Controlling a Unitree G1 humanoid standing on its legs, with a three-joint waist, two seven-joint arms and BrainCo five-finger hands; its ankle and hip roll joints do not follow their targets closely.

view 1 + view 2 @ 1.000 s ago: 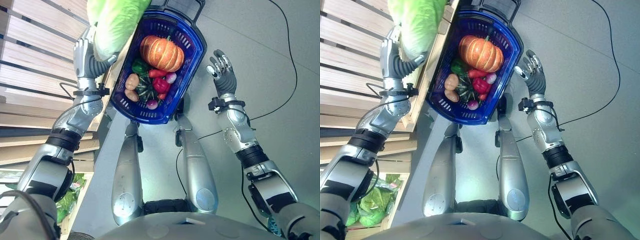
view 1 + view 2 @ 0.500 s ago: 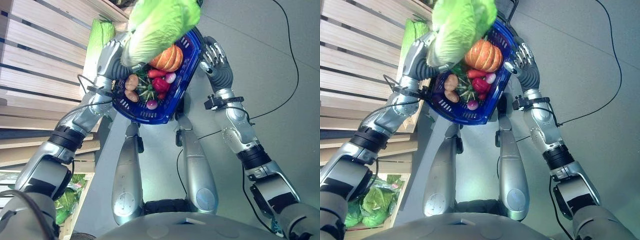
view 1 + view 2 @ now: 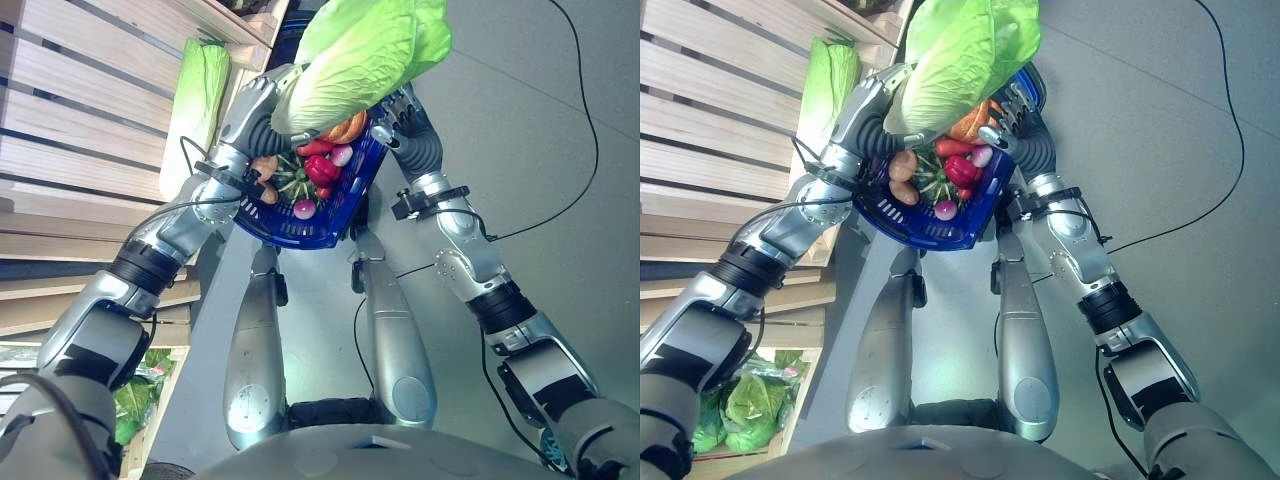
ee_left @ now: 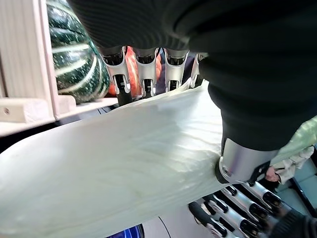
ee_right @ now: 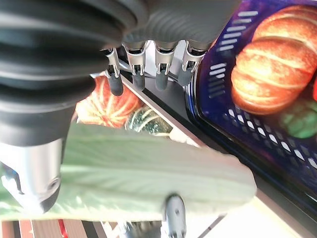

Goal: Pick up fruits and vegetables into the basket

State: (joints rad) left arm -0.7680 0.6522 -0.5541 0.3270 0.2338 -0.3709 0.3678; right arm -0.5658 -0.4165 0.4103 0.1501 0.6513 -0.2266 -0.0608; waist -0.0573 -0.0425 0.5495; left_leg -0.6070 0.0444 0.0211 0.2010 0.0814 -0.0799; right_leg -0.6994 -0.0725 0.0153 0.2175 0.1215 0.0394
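Shielding basket [image 3: 330, 225], cabbage [image 3: 360, 55], seemingly gripped.

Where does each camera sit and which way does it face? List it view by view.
Left eye: on the head, looking down at cabbage and basket; both arms, left hand and right hand show.
Right eye: same scene, slightly aside.
Left wrist: on the left arm, along its hand onto the cabbage.
Right wrist: on the right arm, along its hand toward cabbage and pumpkin.
Shared: all four show the cabbage.
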